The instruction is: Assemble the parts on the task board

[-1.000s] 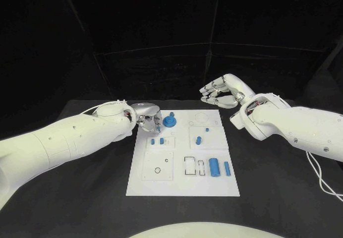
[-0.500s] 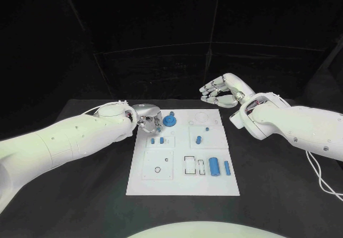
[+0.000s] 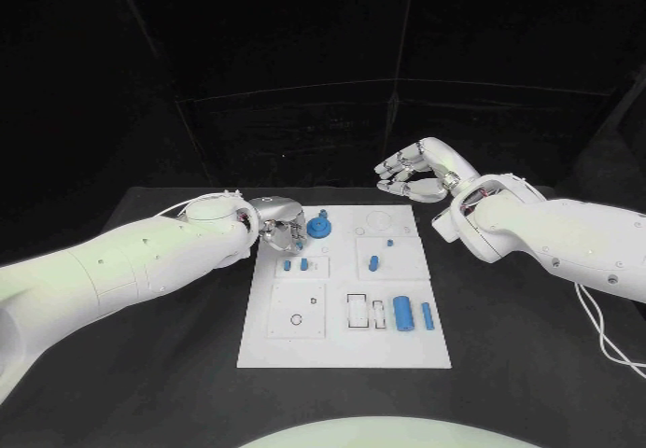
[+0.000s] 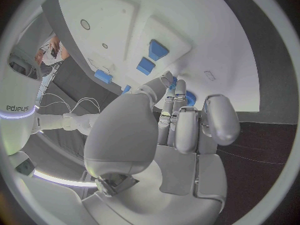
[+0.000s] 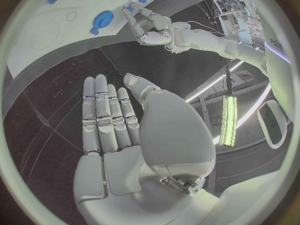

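The white task board lies in the middle of the table. A round blue part with a knob stands at its far left corner. My left hand sits right beside it, fingers curled together, with the fingertips at a small blue piece. Whether they grip anything is hidden. Two small blue pegs stand just in front of that hand. My right hand hovers high behind the board's far right corner, its fingers loosely curled and holding nothing.
A thick blue cylinder and a slim blue bar lie at the board's near right, beside empty outlined slots. Small blue pieces stand mid-right. Black table surrounds the board, and a white cable hangs at the right.
My left hand has edged slightly down beside the round part. The right hand has stayed where it was.
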Action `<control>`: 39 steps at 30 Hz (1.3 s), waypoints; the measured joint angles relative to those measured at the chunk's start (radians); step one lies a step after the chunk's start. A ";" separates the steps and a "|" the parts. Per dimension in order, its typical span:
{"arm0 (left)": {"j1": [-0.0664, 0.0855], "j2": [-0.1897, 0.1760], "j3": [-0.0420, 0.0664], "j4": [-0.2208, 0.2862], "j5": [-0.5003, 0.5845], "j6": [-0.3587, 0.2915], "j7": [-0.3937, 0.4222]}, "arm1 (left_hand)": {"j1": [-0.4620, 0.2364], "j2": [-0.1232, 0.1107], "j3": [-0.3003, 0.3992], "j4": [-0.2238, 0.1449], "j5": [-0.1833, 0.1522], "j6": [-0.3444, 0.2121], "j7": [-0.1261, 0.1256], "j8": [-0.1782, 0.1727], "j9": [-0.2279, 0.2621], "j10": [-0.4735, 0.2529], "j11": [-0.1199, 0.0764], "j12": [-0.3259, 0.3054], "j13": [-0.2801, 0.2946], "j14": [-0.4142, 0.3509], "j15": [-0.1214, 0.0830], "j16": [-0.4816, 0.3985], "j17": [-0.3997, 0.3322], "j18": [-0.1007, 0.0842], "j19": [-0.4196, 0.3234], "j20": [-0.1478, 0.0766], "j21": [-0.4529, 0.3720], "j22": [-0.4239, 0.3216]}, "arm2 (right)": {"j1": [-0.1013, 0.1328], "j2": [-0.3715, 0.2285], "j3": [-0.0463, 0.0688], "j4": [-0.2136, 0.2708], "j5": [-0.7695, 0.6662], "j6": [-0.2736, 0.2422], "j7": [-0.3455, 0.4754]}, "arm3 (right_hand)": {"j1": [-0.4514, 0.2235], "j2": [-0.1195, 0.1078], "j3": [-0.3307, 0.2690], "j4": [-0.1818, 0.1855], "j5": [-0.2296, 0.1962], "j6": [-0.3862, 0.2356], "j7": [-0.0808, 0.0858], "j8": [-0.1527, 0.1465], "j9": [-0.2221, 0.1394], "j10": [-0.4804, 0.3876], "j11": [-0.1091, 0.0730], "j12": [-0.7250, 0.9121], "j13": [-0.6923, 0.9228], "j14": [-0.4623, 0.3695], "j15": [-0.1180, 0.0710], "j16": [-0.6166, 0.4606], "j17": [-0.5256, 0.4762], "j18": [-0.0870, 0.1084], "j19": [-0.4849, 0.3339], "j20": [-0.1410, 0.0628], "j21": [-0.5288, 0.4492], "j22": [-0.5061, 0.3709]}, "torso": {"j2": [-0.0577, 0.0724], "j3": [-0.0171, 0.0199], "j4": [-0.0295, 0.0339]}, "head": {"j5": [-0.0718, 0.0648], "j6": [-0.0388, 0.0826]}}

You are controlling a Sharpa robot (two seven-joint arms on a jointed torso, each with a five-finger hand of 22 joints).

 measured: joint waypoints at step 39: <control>-0.002 -0.008 -0.001 0.003 0.000 0.018 -0.003 | -0.067 -0.046 -0.017 0.011 0.000 -0.086 0.011 -0.015 -0.035 -0.072 0.029 -0.069 -0.015 0.000 0.007 0.000 -0.023 0.000 -0.007 0.007 0.000 0.002 | 0.000 -0.002 0.000 -0.004 -0.003 0.021 -0.015 | 0.000 0.000 -0.006 -0.006 0.000 0.000 0.000 0.000 0.000 -0.007 0.007 0.000 0.000 0.000 0.000 -0.023 -0.018 0.000 -0.004 0.004 -0.019 -0.013 | 0.000 -0.0005 0.0007 | -0.003 -0.004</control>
